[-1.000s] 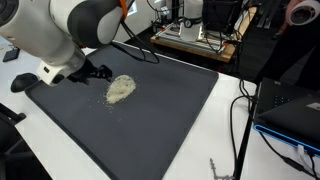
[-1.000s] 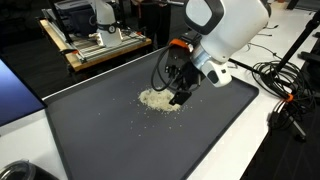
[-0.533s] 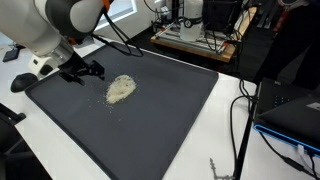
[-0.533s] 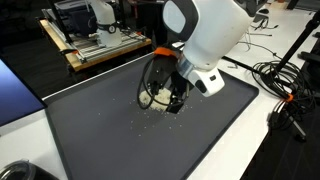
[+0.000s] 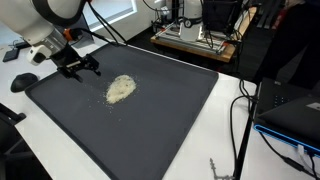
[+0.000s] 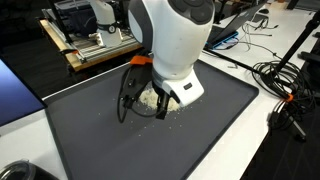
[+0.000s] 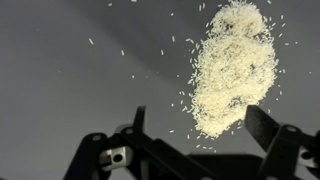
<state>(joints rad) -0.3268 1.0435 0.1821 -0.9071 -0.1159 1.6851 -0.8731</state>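
A heap of pale rice grains (image 5: 120,89) lies on a dark grey mat (image 5: 150,130). In the wrist view the heap (image 7: 232,66) fills the upper right, with loose grains scattered around it. My gripper (image 5: 84,69) hangs above the mat, at the heap's edge. Its two black fingers are spread wide and hold nothing; in the wrist view (image 7: 198,125) the heap's lower edge lies between them. In an exterior view the arm's white body hides part of the heap (image 6: 150,98) and of the gripper itself.
The mat (image 6: 110,140) lies on a white table. A wooden frame with equipment (image 5: 195,38) stands behind it. Black cables (image 5: 240,120) run along the table's edge, with a blue-edged box (image 5: 290,115) beside them. A dark round object (image 5: 22,82) sits near the gripper.
The arm has swung away from the rice heap toward the mat's corner. The gripper stays open and the heap has not moved.
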